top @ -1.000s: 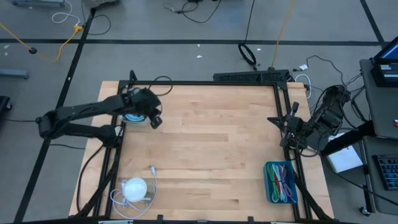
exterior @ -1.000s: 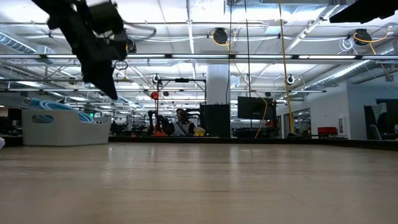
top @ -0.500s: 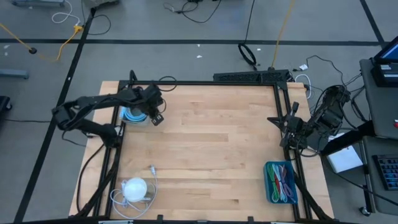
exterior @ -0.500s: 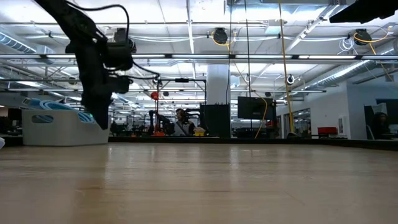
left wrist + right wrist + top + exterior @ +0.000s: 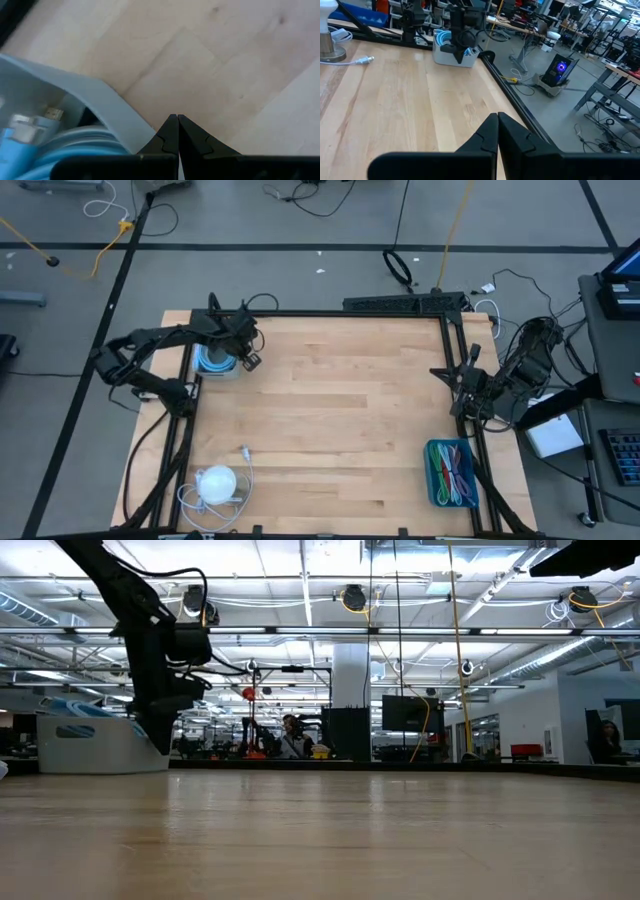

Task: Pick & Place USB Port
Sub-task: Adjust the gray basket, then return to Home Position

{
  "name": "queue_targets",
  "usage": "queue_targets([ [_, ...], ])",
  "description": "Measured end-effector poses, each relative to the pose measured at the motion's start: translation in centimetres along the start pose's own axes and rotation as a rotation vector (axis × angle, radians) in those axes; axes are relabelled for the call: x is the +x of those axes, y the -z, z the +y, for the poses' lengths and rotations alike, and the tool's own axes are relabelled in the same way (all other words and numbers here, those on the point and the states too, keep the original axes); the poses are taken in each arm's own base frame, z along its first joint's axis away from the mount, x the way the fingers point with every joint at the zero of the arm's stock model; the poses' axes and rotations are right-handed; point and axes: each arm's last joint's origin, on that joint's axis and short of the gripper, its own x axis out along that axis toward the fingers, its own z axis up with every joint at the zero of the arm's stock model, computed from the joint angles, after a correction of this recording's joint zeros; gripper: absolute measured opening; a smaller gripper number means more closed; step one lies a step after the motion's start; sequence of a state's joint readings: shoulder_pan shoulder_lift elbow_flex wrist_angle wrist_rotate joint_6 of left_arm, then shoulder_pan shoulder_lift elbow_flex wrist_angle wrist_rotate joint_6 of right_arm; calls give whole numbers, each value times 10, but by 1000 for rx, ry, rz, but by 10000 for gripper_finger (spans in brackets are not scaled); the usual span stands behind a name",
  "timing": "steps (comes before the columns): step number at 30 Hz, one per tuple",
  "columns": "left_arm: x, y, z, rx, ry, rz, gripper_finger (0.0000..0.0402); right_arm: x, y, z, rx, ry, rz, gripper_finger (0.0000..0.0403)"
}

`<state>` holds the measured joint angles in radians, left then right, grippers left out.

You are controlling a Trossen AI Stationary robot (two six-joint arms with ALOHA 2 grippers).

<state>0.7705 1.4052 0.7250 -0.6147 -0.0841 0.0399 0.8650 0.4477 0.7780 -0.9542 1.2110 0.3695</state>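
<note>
A white bin [image 5: 214, 364] of coiled blue cable stands at the table's far left corner. In the left wrist view a USB plug [image 5: 20, 123] lies on the blue coils inside it. My left gripper [image 5: 251, 361] is shut and points down just right of the bin's wall [image 5: 102, 102]; in the low view it [image 5: 160, 740] hangs low beside the bin [image 5: 95, 743]. My right gripper [image 5: 497, 118] is shut and waits at the table's right edge [image 5: 478, 388]. A mains plug [image 5: 243, 450] lies on the wood near a white dome [image 5: 218, 481]. My left gripper's shut fingertips [image 5: 171, 124] hang close beside the bin's right wall [image 5: 135, 131], coming from above. I cannot tell whether they touch it.
A blue tray of coloured cables [image 5: 452, 473] sits at the near right corner. The white dome with its looped white cord [image 5: 190, 498] sits at the near left corner. Black frame rails [image 5: 340, 313] run along the table's edges. Bare wood [image 5: 350, 410] fills the middle.
My left gripper has moved toward the table's far edge and down, ending beside the white bin, while the arm's elbow has folded in toward the table. Its fingers have stayed shut. The right arm has kept still.
</note>
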Motion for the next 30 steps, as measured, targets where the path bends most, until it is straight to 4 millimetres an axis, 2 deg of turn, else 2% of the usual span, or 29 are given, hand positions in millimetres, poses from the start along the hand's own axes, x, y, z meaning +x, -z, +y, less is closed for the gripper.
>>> queue_targets([
  [6,0,-1,4,-2,36,-11,0,0,0,0,0,-1,0,0],
  [14,0,-4,-4,35,65,-49,0,0,0,0,0,-2,1,0],
  [20,-7,-11,-15,79,194,-155,0,0,0,0,-1,-3,1,0],
  [25,-34,-21,-36,160,394,-378,0,4,3,10,-31,-44,-11,0],
  [30,-81,-21,-63,257,633,-636,0,11,10,35,-75,-224,-48,0],
])
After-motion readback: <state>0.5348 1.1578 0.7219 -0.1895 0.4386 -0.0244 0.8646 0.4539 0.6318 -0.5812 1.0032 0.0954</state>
